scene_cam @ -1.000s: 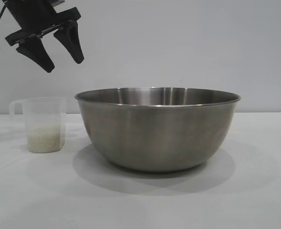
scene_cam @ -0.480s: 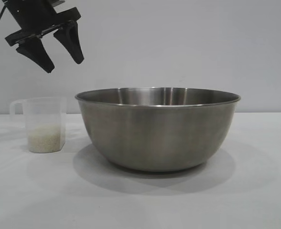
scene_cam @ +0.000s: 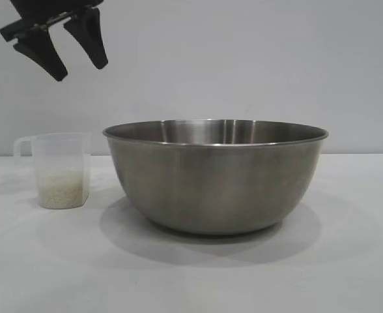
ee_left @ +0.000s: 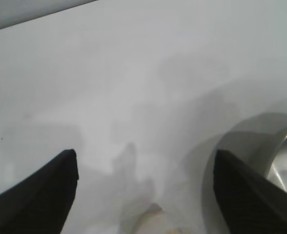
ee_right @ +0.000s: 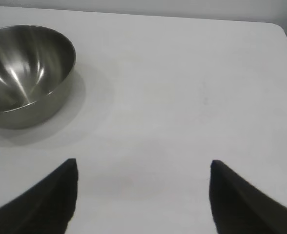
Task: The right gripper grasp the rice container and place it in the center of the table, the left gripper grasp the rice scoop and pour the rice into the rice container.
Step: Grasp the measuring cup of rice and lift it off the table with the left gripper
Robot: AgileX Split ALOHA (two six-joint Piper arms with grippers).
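Exterior view: the rice container [scene_cam: 215, 176] stands upright on the table [scene_cam: 348, 261], about mid-table. The rice scoop [scene_cam: 60, 169] stands upright to its left, close beside but not touching, with a shallow layer of rice [scene_cam: 62, 189] in its bottom. The left gripper [scene_cam: 77, 55] hangs high at the upper left corner, well above the scoop, fingers spread and empty, tips pointing down and toward the bowl. The right gripper does not appear here.

Left wrist view: both fingers [ee_left: 46, 195] of the left gripper [ee_left: 143, 195] stand wide apart with nothing between them. The steel rim of the container [ee_left: 280, 146] shows beside one finger. A pale blurred form lies between the fingertips, below them; what it is cannot be told.

Right wrist view: the right gripper [ee_right: 141, 195] is released, fingers [ee_right: 241, 200] apart over bare table [ee_right: 182, 87]. The container [ee_right: 26, 73] sits well apart from it, off to one side and farther out, its inside showing no rice.
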